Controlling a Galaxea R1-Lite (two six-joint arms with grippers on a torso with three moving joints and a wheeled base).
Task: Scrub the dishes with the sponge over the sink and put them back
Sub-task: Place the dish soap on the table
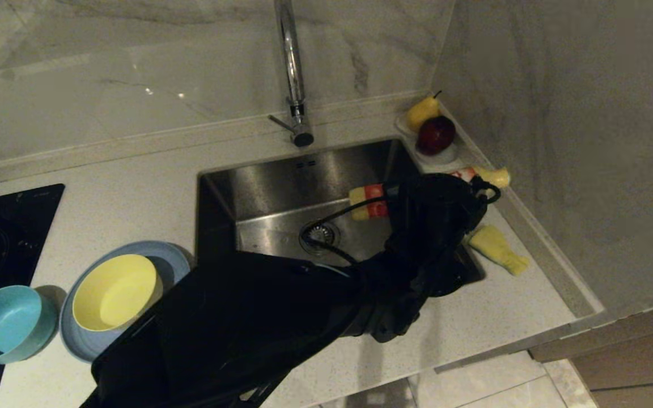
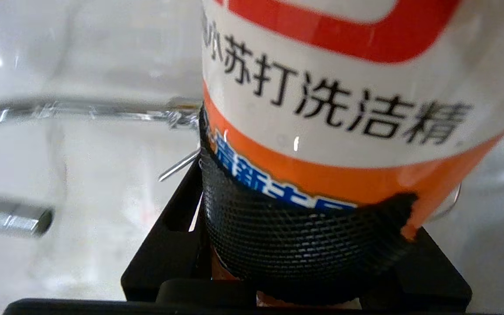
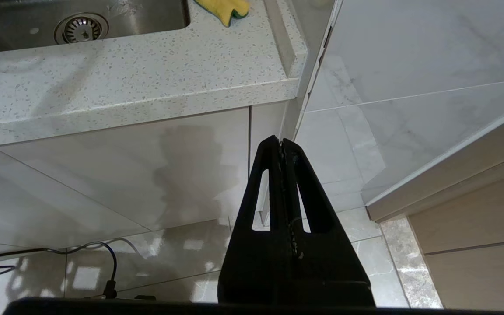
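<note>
Worktop carries the plate and both bowls at near left, unwashed. Sink lies below the left gripper, clamped on a detergent bottle; soaping seems underway. Sponge waits right, to be picked up next. Right gripper hangs closed, empty.

Head camera looks steeply down on the sink from in front. Left wrist camera sits hard against a detergent bottle. Right wrist camera, above counter height, faces the cabinet front; shares sink drain and sponge, at 4 o'clock from the drain overhead.
</note>
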